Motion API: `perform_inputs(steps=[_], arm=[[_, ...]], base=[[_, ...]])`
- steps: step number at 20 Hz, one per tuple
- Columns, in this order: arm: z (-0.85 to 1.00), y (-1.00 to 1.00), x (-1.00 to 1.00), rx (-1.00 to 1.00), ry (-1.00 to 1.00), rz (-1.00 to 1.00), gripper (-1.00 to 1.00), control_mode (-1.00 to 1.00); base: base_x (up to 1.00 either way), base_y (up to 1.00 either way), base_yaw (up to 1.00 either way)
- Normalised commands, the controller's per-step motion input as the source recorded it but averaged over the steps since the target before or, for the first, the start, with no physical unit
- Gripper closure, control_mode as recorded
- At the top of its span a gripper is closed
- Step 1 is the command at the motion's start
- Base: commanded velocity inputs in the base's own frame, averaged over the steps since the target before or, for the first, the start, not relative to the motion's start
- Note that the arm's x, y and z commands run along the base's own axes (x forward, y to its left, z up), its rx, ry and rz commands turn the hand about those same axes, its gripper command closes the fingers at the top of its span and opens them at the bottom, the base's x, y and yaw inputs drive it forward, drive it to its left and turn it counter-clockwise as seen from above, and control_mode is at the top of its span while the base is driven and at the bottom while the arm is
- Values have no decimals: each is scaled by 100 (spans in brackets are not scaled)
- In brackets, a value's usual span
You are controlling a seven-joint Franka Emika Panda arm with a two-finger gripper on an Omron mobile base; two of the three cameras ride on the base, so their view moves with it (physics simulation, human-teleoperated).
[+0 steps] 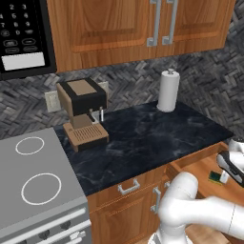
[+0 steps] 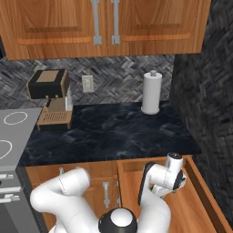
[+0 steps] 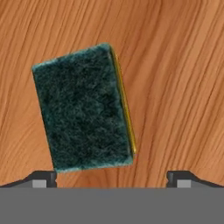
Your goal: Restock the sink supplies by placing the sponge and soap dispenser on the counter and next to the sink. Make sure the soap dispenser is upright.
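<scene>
The sponge [image 3: 82, 109] has a rough, fuzzy dark green scrubbing face over a smooth yellow layer, and lies on warm, grained wood. The counter [image 1: 143, 138] is polished dark marbled stone. The cabinets [image 2: 104, 22] are glossy wood with brushed metal handles.

White digits are seen on the keypad of the black microwave [image 1: 21, 35] at the upper left of the left base view; a 2 and a 5 are among those that can be made out. No other text, label or brand is shown.
</scene>
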Motion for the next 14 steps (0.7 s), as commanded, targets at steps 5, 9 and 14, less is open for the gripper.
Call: perform_inputs(steps=[5, 9, 14], arm=[[4, 6, -2, 0, -3, -9, -100, -100], [31, 0, -5, 0, -5, -8, -100, -100], [46, 12, -1, -2, -6, -6, -100, -100]], base=[[0, 0, 0], [0, 0, 0], [0, 0, 0]])
